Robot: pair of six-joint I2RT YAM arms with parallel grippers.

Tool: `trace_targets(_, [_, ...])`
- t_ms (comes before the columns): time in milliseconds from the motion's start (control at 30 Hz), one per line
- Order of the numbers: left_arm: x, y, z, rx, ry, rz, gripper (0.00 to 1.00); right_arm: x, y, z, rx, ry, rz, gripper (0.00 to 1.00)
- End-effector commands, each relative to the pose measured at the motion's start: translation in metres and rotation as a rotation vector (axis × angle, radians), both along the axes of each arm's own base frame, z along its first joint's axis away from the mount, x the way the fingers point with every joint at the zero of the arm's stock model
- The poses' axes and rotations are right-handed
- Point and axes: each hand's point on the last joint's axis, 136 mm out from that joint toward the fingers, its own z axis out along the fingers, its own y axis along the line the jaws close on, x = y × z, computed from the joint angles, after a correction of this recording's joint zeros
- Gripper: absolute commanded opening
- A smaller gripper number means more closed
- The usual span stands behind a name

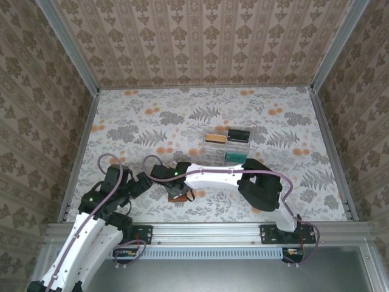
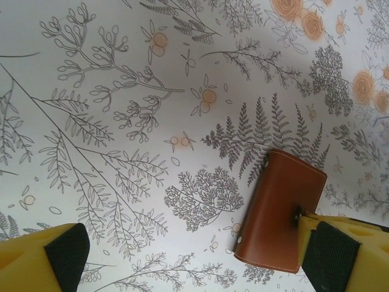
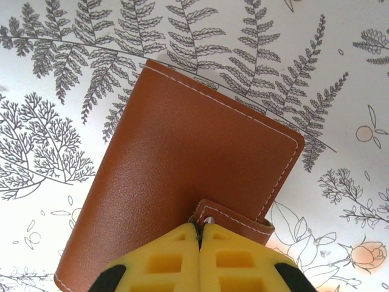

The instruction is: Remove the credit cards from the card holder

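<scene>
1. Underneath everything, a surface [image 1: 152, 115] printed with grey ferns and orange flowers, boxed in by patterned walls.
2. Stretched out from the near right corner, the right arm [image 1: 213, 175]. White link laid almost level, running leftward above the surface, wrist tipped down over the card holder [image 3: 182, 158].
3. Rising from the near left, the left arm [image 1: 91, 222]. Elbow folded, forearm turned rightward, ending just left of the card holder.
4. Farther back, right of centre and well apart from both wrists, a clear plastic tray [image 1: 214, 152]. Inside it, a tan piece and a dark piece in the rear compartments, something teal at the front right.
5. Flat on the surface near the front edge, between the two wrists, the card holder. Brown leather with pale stitching, folded shut, strap [image 3: 240, 220] wrapped round one edge onto the face.
6. Left hand [image 2: 191, 237]: spread wide, poised above the surface beside the card holder. Yellow fingers [image 2: 340, 255] with dark pads at the two lower corners of the wrist view. The one on that view's right overlaps the holder's edge by the snap stud; cannot tell whether touching.
7. Right hand [image 3: 199, 234]: pressed together, yellow tips meeting right at the free end of the strap, beside the metal snap. Cannot tell whether any leather is caught between them.
</scene>
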Motion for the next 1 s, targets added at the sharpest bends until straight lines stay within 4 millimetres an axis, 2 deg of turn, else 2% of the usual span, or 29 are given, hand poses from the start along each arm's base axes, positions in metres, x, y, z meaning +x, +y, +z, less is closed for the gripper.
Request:
trace_targets(0, [0.001,-0.013,-0.003,-0.074,0.002,-0.027,0.91,-0.003,-0.006,0.007,0.009,-0.014,0.007,0.0])
trace_targets(67, [0.005,-0.023,-0.003,-0.126,-0.007,-0.046,0.82,-0.001,-0.005,0.013,0.034,-0.03,0.009,0.0])
trace_targets(200, [0.01,-0.043,-0.007,-0.246,-0.008,-0.067,0.54,0.003,-0.003,0.028,0.117,-0.064,0.003,0.0])
trace_targets(267, [0.01,-0.046,-0.01,-0.264,0.0,-0.066,0.5,0.004,-0.003,0.037,0.166,-0.08,-0.001,0.0])
trace_targets(367, [0.011,-0.046,-0.008,-0.259,-0.005,-0.071,0.51,0.009,-0.003,0.054,0.25,-0.108,-0.014,0.0])
trace_targets(567, [0.017,-0.048,0.0,-0.242,-0.014,-0.091,0.66,0.019,-0.009,0.09,0.419,-0.132,-0.044,0.0])
trace_targets(633, [0.02,-0.049,0.002,-0.233,-0.014,-0.101,0.67,0.021,-0.009,0.104,0.474,-0.142,-0.04,0.0])
trace_targets(767, [0.025,-0.05,0.008,-0.216,-0.021,-0.118,0.75,0.025,-0.017,0.126,0.547,-0.179,-0.05,0.0])
trace_targets(833, [0.027,-0.051,0.01,-0.209,-0.024,-0.125,0.79,0.029,-0.027,0.126,0.545,-0.2,-0.082,0.0])
trace_targets(967, [0.029,-0.053,0.011,-0.203,-0.018,-0.134,0.82,0.033,-0.056,0.107,0.497,-0.195,-0.166,0.0])
